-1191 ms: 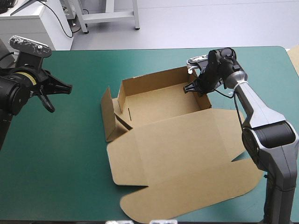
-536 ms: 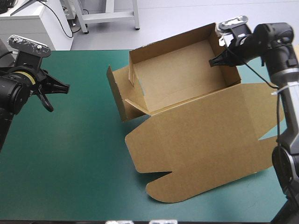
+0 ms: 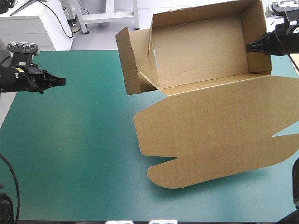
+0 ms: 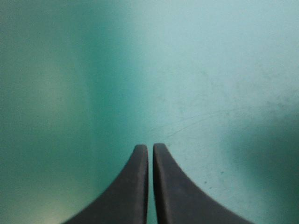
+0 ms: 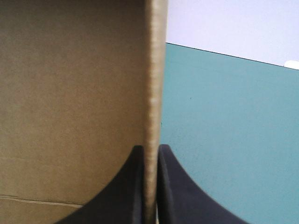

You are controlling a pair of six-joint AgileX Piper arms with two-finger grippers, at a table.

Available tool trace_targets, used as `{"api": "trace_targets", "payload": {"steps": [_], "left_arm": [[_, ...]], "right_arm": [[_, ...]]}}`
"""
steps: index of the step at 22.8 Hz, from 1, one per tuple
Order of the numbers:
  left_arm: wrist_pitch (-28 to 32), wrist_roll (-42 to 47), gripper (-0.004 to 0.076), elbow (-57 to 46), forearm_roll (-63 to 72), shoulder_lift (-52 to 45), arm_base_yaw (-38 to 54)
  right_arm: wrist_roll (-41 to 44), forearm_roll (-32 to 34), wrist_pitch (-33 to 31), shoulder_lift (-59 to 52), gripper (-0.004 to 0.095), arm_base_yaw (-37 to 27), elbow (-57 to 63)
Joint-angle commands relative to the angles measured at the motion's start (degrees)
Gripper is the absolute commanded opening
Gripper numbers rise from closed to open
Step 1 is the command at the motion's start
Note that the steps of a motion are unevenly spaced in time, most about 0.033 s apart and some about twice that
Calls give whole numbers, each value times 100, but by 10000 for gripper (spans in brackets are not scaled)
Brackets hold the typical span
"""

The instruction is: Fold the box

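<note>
The left arm comes in from the left side, over the far left part of the table [image 3: 70,154]. The left pincer [image 3: 60,81] points to the right, slanting down, above the teal-green cover. It is closed and holds nothing. The left wrist view shows its two black fingers [image 4: 135,186] side by side with only a thin slit between them. Ahead of them is just bare teal-green cover. Nothing stands between this pincer and the box [image 3: 201,46], and the two are well apart.

The brown box is up in the air over the far right part of the table. Its tray is tipped so the open side faces the high camera. A side flap [image 3: 128,60] sticks out on the tray's left end. The big lid [image 3: 210,135] spreads out from the tray toward the near edge of the table. I cannot tell if the lid's near edge touches the cover.

The right arm reaches in from the right side. The right pincer [image 3: 250,46] points to the left and grips the tray's right wall [image 3: 256,39]. The right wrist view shows what the high view does not. The thin edge of the board runs straight up between the two black fingers [image 5: 175,191], which squeeze it from both sides. On one side of that edge is the brown inside of the box, and on the other side is the teal-green table.
</note>
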State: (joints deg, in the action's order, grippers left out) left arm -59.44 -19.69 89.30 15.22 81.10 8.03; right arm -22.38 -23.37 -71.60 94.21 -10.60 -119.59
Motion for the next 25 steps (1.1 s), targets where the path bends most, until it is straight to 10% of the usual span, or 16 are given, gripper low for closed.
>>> {"api": "trace_targets", "payload": {"steps": [1,8,25], "left_arm": [[51,-968,17,120,1942,113,740],[-1455,-2408,16,120,4713,1262,1181],[-1454,-3071,-8,138,7094,1335,-196]], "right_arm": [[-29,-418,25,-280,-21,-41,-174],[-162,-1373,25,-280,-21,-41,-174],[79,-742,25,-219,-19,270,-169]]}}
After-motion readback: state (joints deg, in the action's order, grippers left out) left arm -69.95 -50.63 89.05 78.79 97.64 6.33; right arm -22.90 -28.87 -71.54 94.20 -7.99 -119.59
